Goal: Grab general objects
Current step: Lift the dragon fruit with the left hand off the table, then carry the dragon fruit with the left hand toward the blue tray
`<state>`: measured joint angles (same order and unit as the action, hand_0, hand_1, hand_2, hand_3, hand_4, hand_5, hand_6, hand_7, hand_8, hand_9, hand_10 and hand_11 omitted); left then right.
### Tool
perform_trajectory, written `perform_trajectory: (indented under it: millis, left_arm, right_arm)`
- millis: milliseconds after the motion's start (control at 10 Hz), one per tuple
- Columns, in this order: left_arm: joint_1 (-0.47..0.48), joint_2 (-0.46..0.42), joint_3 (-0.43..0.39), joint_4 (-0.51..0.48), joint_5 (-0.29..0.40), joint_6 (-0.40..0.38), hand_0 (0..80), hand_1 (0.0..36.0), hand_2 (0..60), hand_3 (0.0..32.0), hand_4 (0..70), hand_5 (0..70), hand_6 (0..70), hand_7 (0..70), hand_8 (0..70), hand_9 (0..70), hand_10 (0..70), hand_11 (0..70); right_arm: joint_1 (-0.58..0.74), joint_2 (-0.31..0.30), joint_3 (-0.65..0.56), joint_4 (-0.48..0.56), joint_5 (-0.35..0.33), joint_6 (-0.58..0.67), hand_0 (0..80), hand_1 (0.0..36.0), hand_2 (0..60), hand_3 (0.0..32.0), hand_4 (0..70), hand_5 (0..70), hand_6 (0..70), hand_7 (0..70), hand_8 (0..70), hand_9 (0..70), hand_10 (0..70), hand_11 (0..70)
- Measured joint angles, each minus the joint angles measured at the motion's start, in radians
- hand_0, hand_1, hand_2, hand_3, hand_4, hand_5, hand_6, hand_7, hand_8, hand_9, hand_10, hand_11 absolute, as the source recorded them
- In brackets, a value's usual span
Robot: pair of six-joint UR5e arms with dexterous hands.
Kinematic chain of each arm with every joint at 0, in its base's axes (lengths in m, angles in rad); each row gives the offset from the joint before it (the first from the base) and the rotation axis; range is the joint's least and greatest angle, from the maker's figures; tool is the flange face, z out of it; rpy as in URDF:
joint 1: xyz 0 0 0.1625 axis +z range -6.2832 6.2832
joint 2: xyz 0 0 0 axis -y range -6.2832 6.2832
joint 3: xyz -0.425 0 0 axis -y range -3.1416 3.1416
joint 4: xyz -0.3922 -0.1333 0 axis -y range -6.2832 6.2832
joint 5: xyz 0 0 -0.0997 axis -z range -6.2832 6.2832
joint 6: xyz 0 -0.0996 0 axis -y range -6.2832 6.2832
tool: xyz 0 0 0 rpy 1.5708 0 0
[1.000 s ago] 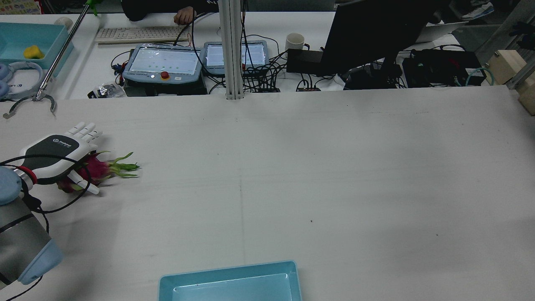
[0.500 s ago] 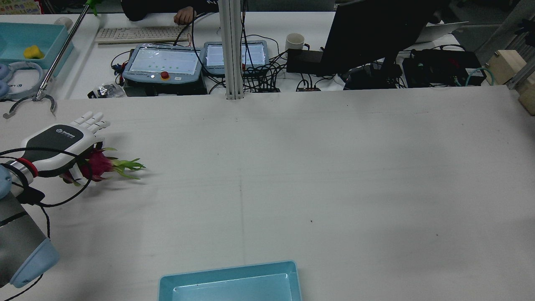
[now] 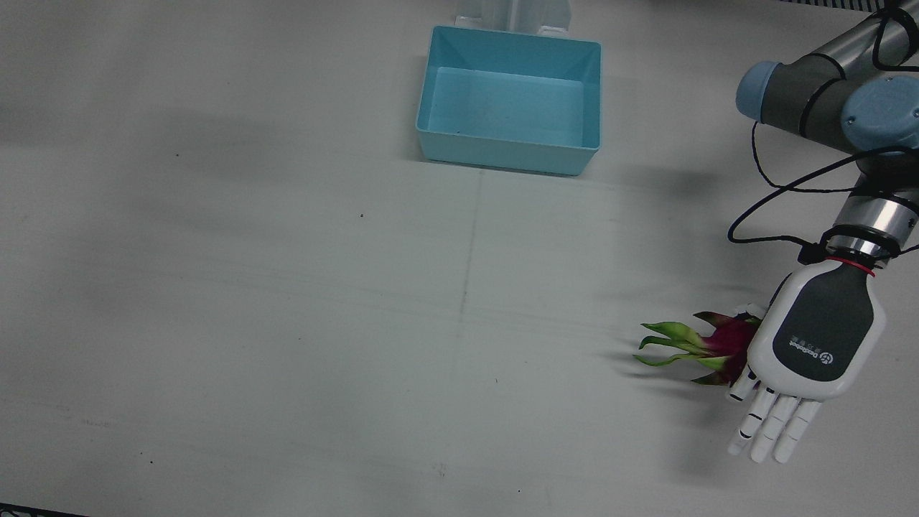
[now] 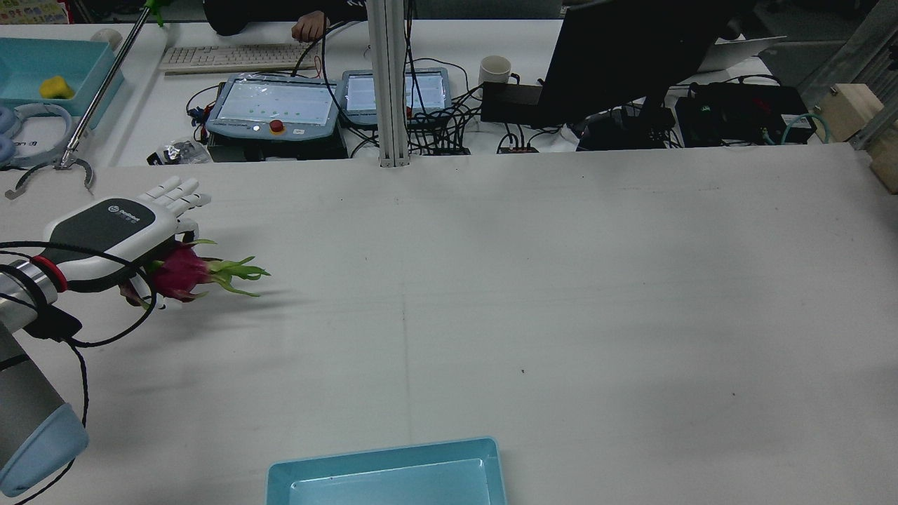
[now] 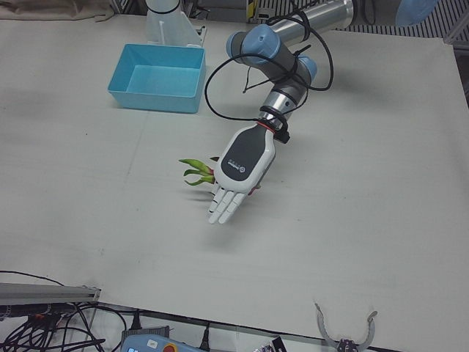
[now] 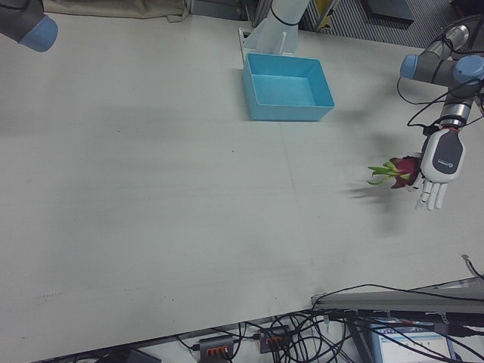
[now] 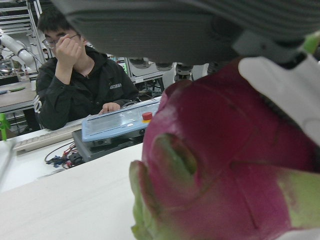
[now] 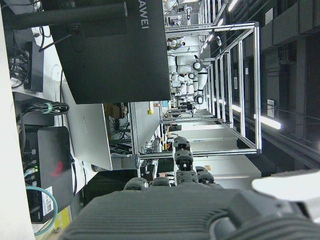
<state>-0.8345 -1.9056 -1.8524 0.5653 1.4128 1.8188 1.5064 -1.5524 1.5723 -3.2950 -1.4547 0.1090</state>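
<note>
A magenta dragon fruit [image 3: 725, 341] with green leaf tips hangs under the palm of my left hand [image 3: 818, 334], clear of the table, its shadow apart from it in the rear view [image 4: 179, 270]. The long fingers [image 3: 772, 427] stick out straight past the fruit; the thumb side presses the fruit against the palm. The fruit fills the lower right of the left hand view [image 7: 225, 165]. The hand is at the table's left side in the rear view [image 4: 105, 235]. Of my right hand only a dark palm edge [image 8: 165, 212], fingertips and part of the white thumb show, in its own view, pointing off the table.
An empty light-blue bin [image 3: 502, 152] stands at the robot-side edge, mid-table, also low in the rear view [image 4: 386, 456]. Beyond the far edge are teach pendants [image 4: 270, 102], cables, a monitor [image 4: 631, 56] and a seated person [image 7: 75, 75].
My left hand has risen and moved rightward and toward the far side in the rear view, carrying the dragon fruit off the table.
</note>
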Motion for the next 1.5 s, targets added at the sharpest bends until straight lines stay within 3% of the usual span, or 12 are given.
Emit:
perform_trajectory:
  millis: [400, 600, 800, 1100, 1500]
  left_arm:
    - [0.001, -0.127, -0.024, 0.081, 0.300, -0.209, 46.3, 36.0, 60.0, 0.0, 40.1, 66.2, 3.0, 18.1, 0.2, 2.2, 3.3, 6.4]
    - [0.004, -0.226, -0.025, 0.145, 0.419, -0.326, 46.7, 36.0, 60.0, 0.0, 45.6, 67.5, 5.5, 22.0, 0.8, 3.0, 2.9, 5.8]
    - [0.008, -0.285, -0.028, 0.148, 0.555, -0.499, 48.8, 36.0, 60.0, 0.0, 54.2, 70.0, 8.3, 26.1, 0.9, 3.8, 3.3, 6.5]
    - [0.034, -0.304, -0.038, 0.107, 0.666, -0.665, 50.7, 36.0, 60.0, 0.0, 55.9, 67.5, 8.3, 25.7, 0.6, 3.7, 2.6, 5.5]
    - [0.149, -0.296, -0.049, 0.101, 0.740, -0.727, 52.4, 36.0, 60.0, 0.0, 55.2, 63.8, 9.1, 26.5, 1.0, 3.9, 3.7, 7.0]
  right_arm:
    - [0.000, 0.000, 0.001, 0.000, 0.001, 0.000, 0.0, 0.0, 0.0, 0.0, 0.0, 0.0, 0.0, 0.0, 0.0, 0.0, 0.0, 0.0]
    - [0.000, 0.000, 0.001, 0.000, 0.000, 0.000, 0.0, 0.0, 0.0, 0.0, 0.0, 0.0, 0.0, 0.0, 0.0, 0.0, 0.0, 0.0]
    - [0.000, 0.000, 0.001, 0.000, 0.000, 0.001, 0.0, 0.0, 0.0, 0.0, 0.0, 0.0, 0.0, 0.0, 0.0, 0.0, 0.0, 0.0]
    - [0.000, 0.000, 0.000, 0.000, 0.000, 0.001, 0.0, 0.0, 0.0, 0.0, 0.0, 0.0, 0.0, 0.0, 0.0, 0.0, 0.0, 0.0]
    - [0.000, 0.000, -0.002, 0.000, 0.000, 0.003, 0.0, 0.0, 0.0, 0.0, 0.0, 0.0, 0.0, 0.0, 0.0, 0.0, 0.0, 0.0]
